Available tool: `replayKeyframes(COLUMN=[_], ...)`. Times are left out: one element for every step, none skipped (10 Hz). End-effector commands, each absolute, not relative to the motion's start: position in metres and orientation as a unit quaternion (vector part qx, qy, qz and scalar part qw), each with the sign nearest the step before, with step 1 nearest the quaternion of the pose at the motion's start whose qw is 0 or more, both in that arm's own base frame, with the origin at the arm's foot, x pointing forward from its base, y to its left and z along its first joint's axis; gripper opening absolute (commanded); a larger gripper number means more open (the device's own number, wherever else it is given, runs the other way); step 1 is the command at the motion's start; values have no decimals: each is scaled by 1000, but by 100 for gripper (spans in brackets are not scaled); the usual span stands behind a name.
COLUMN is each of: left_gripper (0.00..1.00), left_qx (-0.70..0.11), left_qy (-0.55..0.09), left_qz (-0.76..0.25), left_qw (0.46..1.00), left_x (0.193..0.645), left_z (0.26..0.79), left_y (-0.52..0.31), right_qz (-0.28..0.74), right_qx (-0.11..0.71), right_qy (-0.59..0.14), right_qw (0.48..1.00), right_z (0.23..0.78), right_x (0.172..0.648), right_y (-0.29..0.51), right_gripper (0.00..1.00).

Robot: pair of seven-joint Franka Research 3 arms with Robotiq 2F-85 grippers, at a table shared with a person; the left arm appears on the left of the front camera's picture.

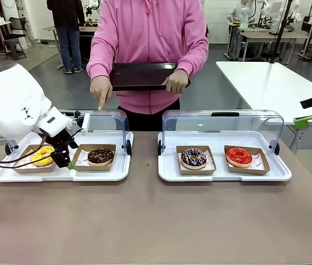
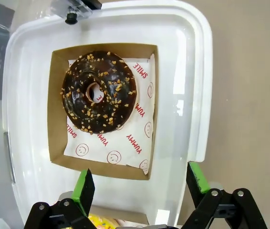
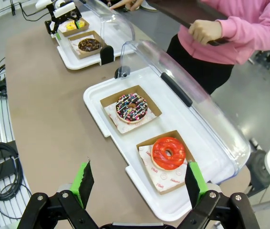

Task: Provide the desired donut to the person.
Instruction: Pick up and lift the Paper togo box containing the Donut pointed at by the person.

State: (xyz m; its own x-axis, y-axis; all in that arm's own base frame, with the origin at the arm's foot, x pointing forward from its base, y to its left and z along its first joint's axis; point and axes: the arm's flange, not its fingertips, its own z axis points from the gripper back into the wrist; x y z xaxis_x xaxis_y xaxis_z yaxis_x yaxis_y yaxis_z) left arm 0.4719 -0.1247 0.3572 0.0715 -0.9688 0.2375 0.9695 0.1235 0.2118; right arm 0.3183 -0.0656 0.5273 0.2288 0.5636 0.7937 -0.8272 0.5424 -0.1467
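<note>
brown tabletop (image 1: 145,221) runs between the robot and a person (image 1: 150,33) in a bright pink hooded sweatshirt, who holds a flat black serving tray (image 1: 142,74) at the waist. the person's pointing hand (image 1: 101,91) aims a finger down over the far side of a white plastic tray (image 1: 117,172) with a raised clear lid (image 1: 109,118). on that tray's half toward the table's middle, a chocolate-glazed ring donut (image 2: 99,93) strewn with nut crumbs sits in a shallow square brown card box (image 2: 55,109). i judge this the wanted one. a yellow-iced donut (image 1: 42,154) fills the tray's outer half.

the left gripper (image 2: 139,179) hangs low over the tray between the two boxes, fingers spread and empty. from its wrist the donut lies straight ahead. the box's near wall runs crosswise before the green pads (image 2: 84,188), and the gripper sits off-centre toward the tray's front rim. the box is square, so no axis is favoured.

room is tight beside the yellow donut and under the lid at the tray's far side. the tray's front rim is low, with bare table beyond it. the right gripper (image 3: 139,181), also spread and empty, hovers well apart from that tray beyond the outer end of a second lidded tray (image 3: 91,98), so the left arm is nearer.
</note>
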Motion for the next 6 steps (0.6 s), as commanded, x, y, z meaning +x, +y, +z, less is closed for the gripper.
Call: replayKeyframes(left_gripper=[100, 100, 100, 100, 100, 100], left_qx=[-5, -9, -7, -6, -5, -6], left_qy=[-156, -160, -152, -145, -142, -137], left_qz=[-677, -677, -674, -674, -675, -674], left_qw=[719, 719, 723, 725, 724, 725], left_x=[484, 488, 491, 492, 493, 495], left_z=[351, 347, 343, 341, 339, 334], left_y=[-121, -121, -120, -122, -122, -123], right_qz=[453, 453, 453, 453, 453, 453], right_qx=[161, 161, 161, 161, 161, 161], right_qy=[-425, -425, -425, -425, -425, -425], right_qw=[767, 767, 767, 767, 767, 767], right_z=[526, 526, 526, 526, 526, 526], right_x=[320, 320, 320, 320, 320, 320], right_y=[-66, -66, -66, -66, -66, -66], right_gripper=[100, 100, 100, 100, 100, 100])
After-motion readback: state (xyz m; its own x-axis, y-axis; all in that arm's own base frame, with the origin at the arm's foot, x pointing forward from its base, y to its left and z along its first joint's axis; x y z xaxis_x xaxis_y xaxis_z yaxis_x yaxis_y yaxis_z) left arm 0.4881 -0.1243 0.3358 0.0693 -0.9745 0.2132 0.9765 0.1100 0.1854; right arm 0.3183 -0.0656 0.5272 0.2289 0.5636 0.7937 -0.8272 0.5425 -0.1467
